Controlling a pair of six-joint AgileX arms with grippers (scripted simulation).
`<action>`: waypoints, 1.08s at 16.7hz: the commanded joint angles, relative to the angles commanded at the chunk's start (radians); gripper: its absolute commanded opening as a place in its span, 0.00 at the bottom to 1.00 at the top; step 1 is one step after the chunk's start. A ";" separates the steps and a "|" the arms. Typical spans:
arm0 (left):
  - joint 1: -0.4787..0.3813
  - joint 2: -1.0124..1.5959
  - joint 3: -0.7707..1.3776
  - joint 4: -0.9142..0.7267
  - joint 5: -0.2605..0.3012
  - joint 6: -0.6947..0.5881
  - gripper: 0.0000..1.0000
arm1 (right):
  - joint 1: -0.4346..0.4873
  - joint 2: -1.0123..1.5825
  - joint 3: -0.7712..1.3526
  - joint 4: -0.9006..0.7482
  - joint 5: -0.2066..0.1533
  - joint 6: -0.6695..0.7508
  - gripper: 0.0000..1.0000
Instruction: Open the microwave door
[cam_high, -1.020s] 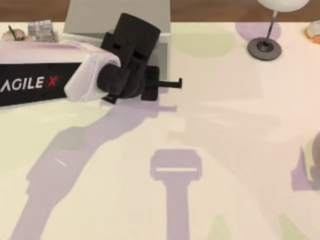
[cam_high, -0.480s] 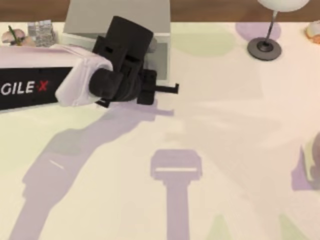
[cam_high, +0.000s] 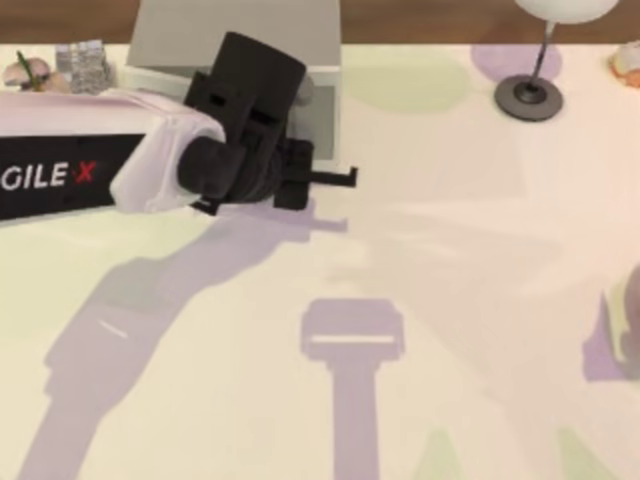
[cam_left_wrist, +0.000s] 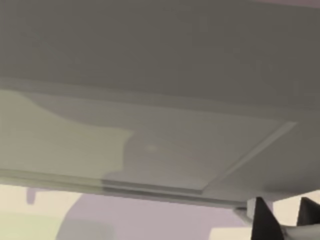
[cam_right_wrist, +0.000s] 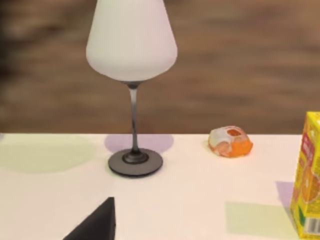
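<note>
The large boxy silver-grey microwave (cam_high: 240, 30) is seen at the far left of the pale surface (cam_high: 450, 300), its silver-framed door (cam_left_wrist: 150, 145) close before the left gripper (cam_high: 335, 178), whose opening cannot be told, while the right gripper is not seen

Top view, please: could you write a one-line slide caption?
Left gripper reaches across the front of the microwave at the table's far left side.
</note>
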 joint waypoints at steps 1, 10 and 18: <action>0.000 0.000 0.000 0.000 0.000 0.000 0.00 | 0.000 0.000 0.000 0.000 0.000 0.000 1.00; 0.000 0.000 0.000 0.000 0.000 0.000 0.00 | 0.000 0.000 0.000 0.000 0.000 0.000 1.00; 0.006 -0.023 -0.026 0.015 0.029 0.030 0.00 | 0.000 0.000 0.000 0.000 0.000 0.000 1.00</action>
